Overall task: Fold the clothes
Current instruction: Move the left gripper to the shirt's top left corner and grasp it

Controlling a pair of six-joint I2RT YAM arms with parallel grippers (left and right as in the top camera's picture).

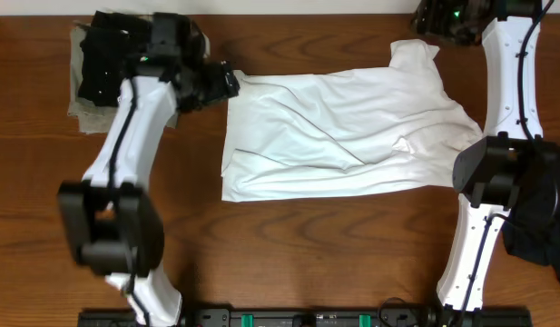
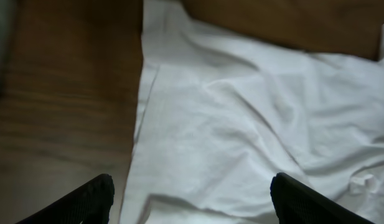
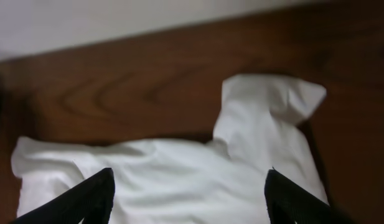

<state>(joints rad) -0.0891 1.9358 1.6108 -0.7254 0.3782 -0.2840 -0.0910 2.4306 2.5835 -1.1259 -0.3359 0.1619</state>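
Observation:
The white T-shirt [image 1: 352, 127] lies spread and wrinkled across the middle of the wooden table, a short sleeve [image 1: 416, 53] pointing to the back right. My left gripper [image 1: 227, 82] hovers at the shirt's back left corner; in the left wrist view it is open [image 2: 192, 202] with white fabric [image 2: 241, 124] below and between the fingers. My right gripper [image 1: 440, 22] is at the back right, by the sleeve; in the right wrist view it is open [image 3: 188, 199] above the shirt [image 3: 179, 174], with the sleeve [image 3: 272, 106] ahead. Neither gripper holds anything.
A folded black shirt [image 1: 103, 54] rests on a folded khaki garment [image 1: 80, 113] at the back left, behind my left arm. A dark garment [image 1: 534, 238] lies at the right edge by the right arm's base. Bare wood [image 1: 307, 254] lies in front of the shirt.

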